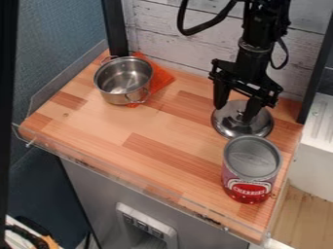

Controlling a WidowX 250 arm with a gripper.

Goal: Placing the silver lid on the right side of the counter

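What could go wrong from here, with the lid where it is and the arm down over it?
1. The end effector is open and right down at the lid; pulling away sideways could drag or tip the lid.
2. The tall can stands right in front of the lid. A nudge toward the camera would probably run the lid into it.
3. The can is also near the counter's right edge, so a hard bump might send it off.

Wooden counter (117, 129) with lid (227, 121), can (251, 163), cloth (162, 77), pot (117, 97)
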